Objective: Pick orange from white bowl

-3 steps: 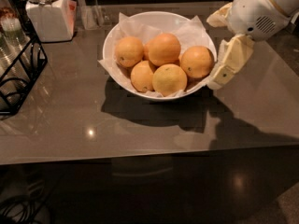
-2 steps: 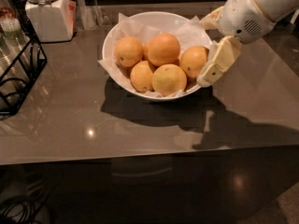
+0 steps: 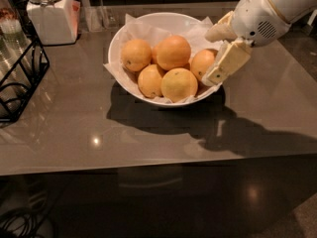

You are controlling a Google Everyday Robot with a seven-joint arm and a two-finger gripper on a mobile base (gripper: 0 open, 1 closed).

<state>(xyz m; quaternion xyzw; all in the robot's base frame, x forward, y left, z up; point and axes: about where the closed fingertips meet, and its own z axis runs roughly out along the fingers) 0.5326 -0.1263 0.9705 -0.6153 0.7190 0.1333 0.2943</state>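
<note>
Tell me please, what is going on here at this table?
A robot arm is going for fruit in a white bowl that holds several oranges on crinkled paper. Its gripper is at the bowl's right rim, fingers open, one behind and one in front of the rightmost orange. It has not closed on the fruit, and that orange sits in the bowl with the others. A white jar and a black wire rack stand to the left on the table.

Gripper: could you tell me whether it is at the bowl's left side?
No, the gripper is at the white bowl's right rim.
</note>
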